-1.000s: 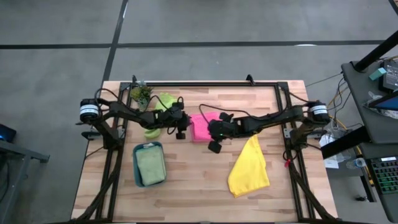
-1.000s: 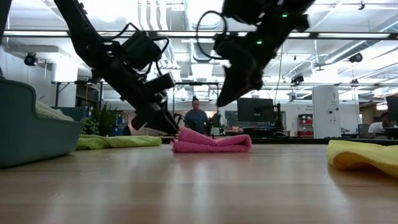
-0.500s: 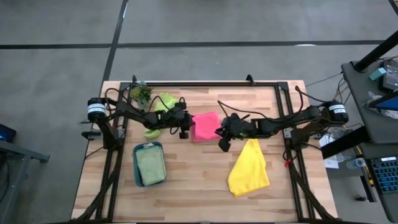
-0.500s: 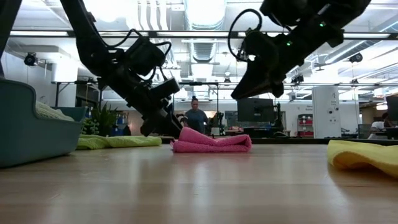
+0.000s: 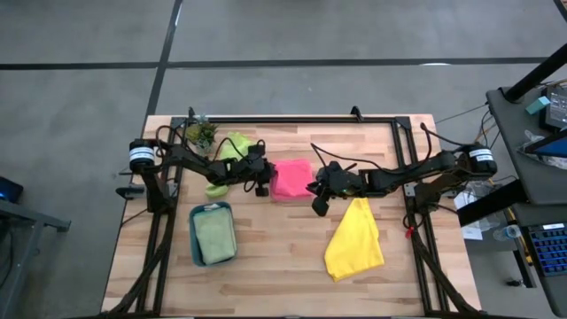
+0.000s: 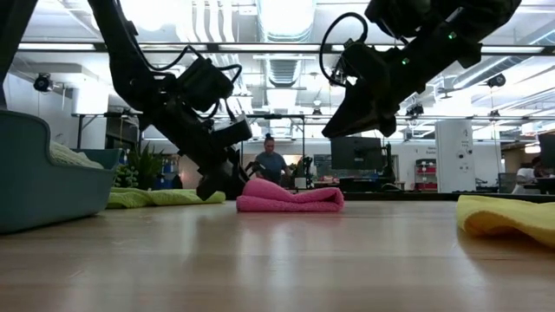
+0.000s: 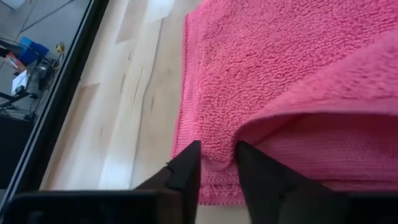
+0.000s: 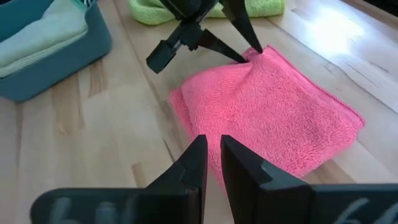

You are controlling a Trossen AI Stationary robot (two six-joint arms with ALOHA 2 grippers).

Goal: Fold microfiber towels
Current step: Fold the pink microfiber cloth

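Left gripper (image 5: 260, 182) down at table level on the left edge of the pink towel (image 5: 292, 179); in the left wrist view its fingers (image 7: 186, 167) sit narrowly parted with a ridge of pink pile between them, so it reads as pinching the towel's edge layer, grip looks shallow. Right gripper (image 5: 319, 198) hangs above the table just off the pink towel's near-right corner, jaws nearly together, nothing in them.

Pink towel lies folded mid-table, between the 2 arms, roughly square from above, folded bulk toward the right. It extends rightward from the left gripper, so the left arm is the one in contact, right arm just beside.

Yellow towel (image 5: 355, 237) lies unfolded near-right, long axis running near-left to far-right, its far tip close under the right gripper; right arm is clearly nearer. Lime green towel (image 5: 229, 147) bunched far-left by the plant (image 5: 200, 134). Pale sage towel (image 5: 213, 237) in the teal tray (image 5: 194, 237), near-left.
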